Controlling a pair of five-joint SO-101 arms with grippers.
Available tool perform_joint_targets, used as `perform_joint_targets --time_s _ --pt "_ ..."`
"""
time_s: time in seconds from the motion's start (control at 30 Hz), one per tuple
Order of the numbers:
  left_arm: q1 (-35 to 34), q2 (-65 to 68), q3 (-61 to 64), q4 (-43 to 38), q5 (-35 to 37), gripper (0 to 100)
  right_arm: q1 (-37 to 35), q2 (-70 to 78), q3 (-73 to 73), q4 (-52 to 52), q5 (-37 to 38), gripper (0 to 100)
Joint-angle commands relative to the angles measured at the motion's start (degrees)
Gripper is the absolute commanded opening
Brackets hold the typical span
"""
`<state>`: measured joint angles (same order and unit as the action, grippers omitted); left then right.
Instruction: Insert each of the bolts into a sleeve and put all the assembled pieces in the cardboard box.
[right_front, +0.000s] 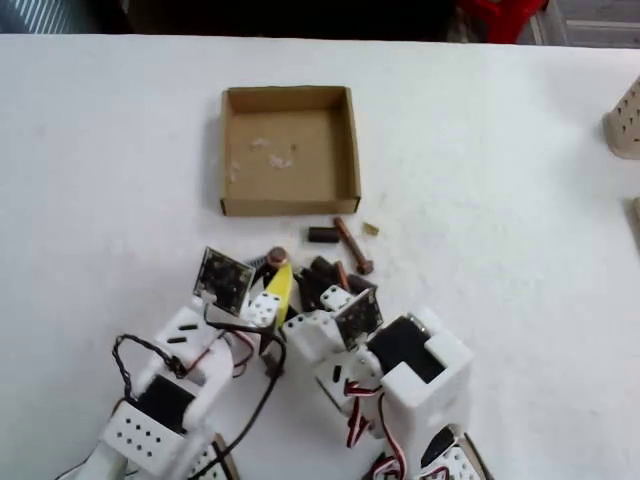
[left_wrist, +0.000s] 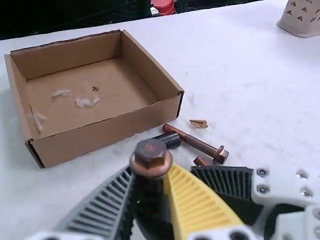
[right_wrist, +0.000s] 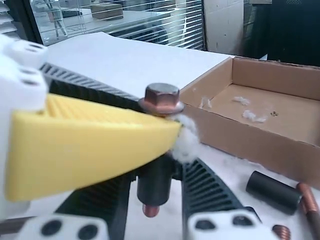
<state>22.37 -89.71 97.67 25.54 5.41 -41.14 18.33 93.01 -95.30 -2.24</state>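
A copper bolt stands head-up between my two grippers, its shaft inside a black sleeve with the tip poking out below. My left gripper, with one grey and one yellow finger, is shut on the bolt just under the head. My right gripper is shut on the sleeve lower down. Both meet just in front of the cardboard box, left gripper beside right gripper. A loose bolt, a loose sleeve and the end of a second bolt lie by the box.
A small tan scrap lies near the box's front corner. The box holds a few white fluff bits. A beige perforated object stands at the table's right edge. Open table lies to the left and right of the box.
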Motion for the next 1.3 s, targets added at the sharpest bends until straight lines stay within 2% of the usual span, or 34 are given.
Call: perform_joint_targets --time_s 0.0,0.07,0.23,0.3,0.4,0.7,0.83,0.97,1.13,1.27 --pt "-0.7 -0.7 -0.4 0.4 -0.6 3 0.3 -2.4 0.4 -1.8 -0.4 1.7" --pt "-0.9 -0.7 -0.4 0.7 -0.4 9 0.3 -2.4 0.4 -1.8 -0.4 1.7" --pt "-0.7 -0.7 -0.4 5.6 -0.3 30 0.3 -2.3 0.4 -1.8 -0.4 1.7" --pt "-0.9 -0.7 -0.4 5.8 -0.3 35 0.3 -2.3 0.4 -1.8 -0.4 1.7" --pt "-1.3 -0.7 -0.4 6.2 -0.3 35 0.3 -2.3 0.4 -1.8 -0.4 1.7" --pt "-8.0 -0.9 -0.4 6.1 0.0 35 0.3 -2.3 0.4 -1.7 -0.4 1.7" --pt "-7.6 -1.1 -0.6 5.4 4.2 35 0.3 -2.3 0.4 -1.6 -0.4 1.7" --pt "-5.7 -1.1 -0.8 -1.8 7.1 35 0.3 -2.3 0.4 -1.5 -0.4 1.7" --pt "-2.9 -1.1 -1.7 -11.9 7.1 35 0.3 -2.3 0.4 -1.5 -0.4 1.7" --pt "-2.5 -1.1 -2.2 -15.8 7.0 35 0.3 -2.3 0.4 -1.5 -0.4 1.7"
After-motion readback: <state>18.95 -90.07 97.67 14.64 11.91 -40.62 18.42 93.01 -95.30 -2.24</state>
